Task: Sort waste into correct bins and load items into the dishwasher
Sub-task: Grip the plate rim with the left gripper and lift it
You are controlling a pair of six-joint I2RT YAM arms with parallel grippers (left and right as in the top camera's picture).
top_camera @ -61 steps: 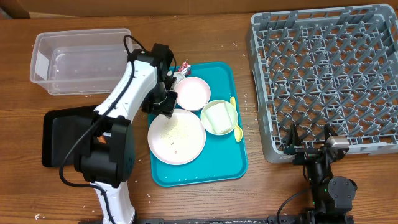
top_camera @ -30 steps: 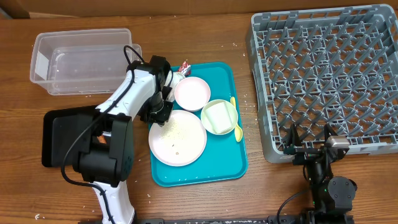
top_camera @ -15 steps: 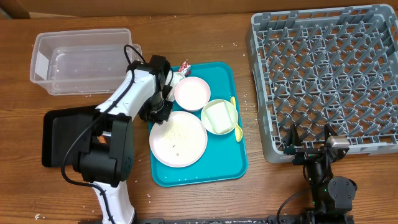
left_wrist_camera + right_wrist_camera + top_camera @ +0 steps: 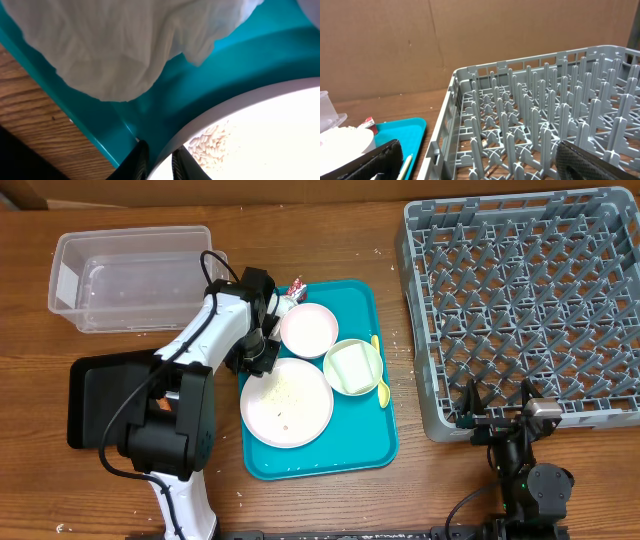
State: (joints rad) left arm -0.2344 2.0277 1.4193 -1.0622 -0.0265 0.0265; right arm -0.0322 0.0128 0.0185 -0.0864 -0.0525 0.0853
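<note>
The large white plate, with loose rice on it, lies on the teal tray. My left gripper is at the plate's upper left edge. In the left wrist view its jaws are closing on the plate's rim, one finger on each side. A crumpled white napkin lies just beyond them. The pink plate, a pale green cup nested with the white bowl, the yellow spoon and the red-and-white wrapper are also on the tray. My right gripper is open and empty at the grey dish rack's front edge.
The clear tub stands at the back left. The black tray lies at the left, partly under my left arm. The rack's pegs fill the right wrist view, with the teal tray's corner to the left.
My left gripper moved down and settled on the white plate's upper left rim. The plate shifted a little to the right and toward me. The right arm has not moved.
</note>
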